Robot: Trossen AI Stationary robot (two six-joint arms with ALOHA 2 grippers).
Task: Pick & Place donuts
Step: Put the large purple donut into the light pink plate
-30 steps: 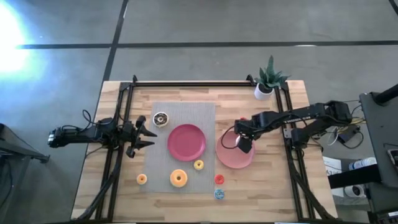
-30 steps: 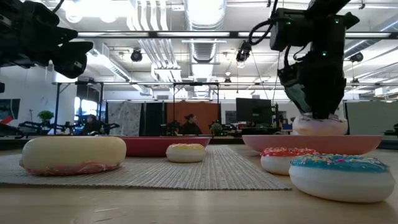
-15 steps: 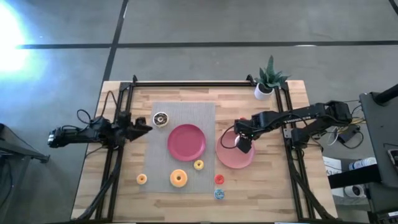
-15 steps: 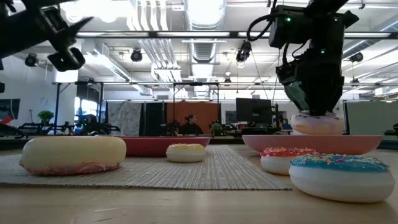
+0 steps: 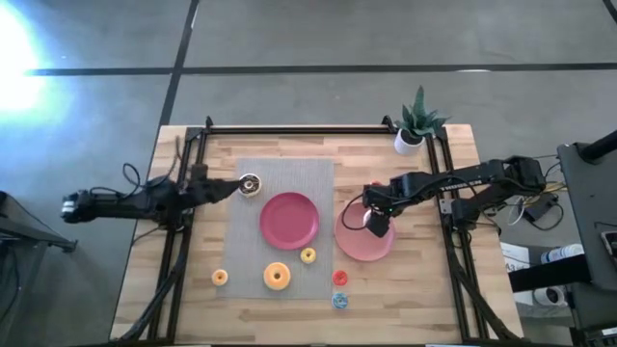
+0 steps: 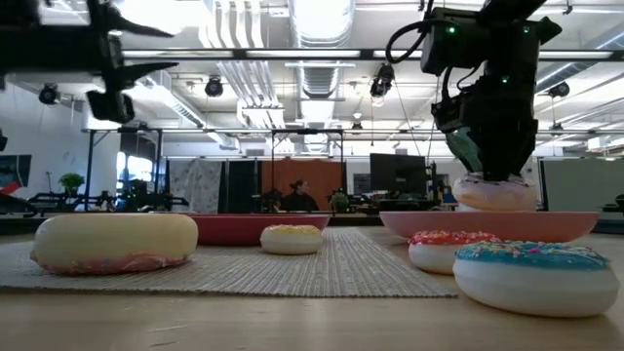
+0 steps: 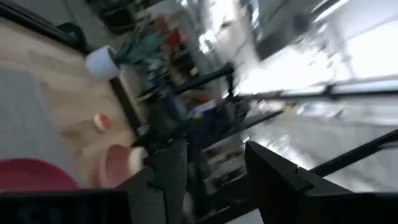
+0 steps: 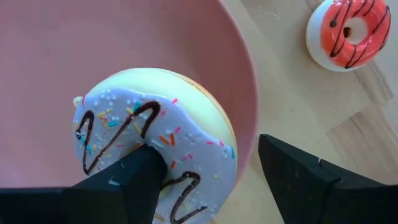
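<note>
Right gripper (image 5: 375, 223): it is over the pink plate (image 5: 355, 246), near its far rim. Its jaws stand spread, one finger in the hole of the sprinkled donut (image 8: 149, 140) and one outside it; this donut lies just above or on the plate.
Left gripper (image 5: 231, 185): it is at the left edge of the grey mat (image 5: 313, 173), just beside the chocolate donut (image 5: 249, 185). The wrist view is blurred, but the jaws seem spread.
Red plate (image 5: 288, 219): it lies in the middle of the mat.
Other donuts: the big orange donut (image 5: 277, 277) and a small yellow donut (image 5: 308, 255) are on the mat; a small orange donut (image 5: 220, 278), a red donut (image 5: 339, 278) and a blue donut (image 5: 339, 301) are on the wooden tabletop (image 5: 453, 289).
Potted plant (image 5: 416, 120): it stands at the far right corner.
</note>
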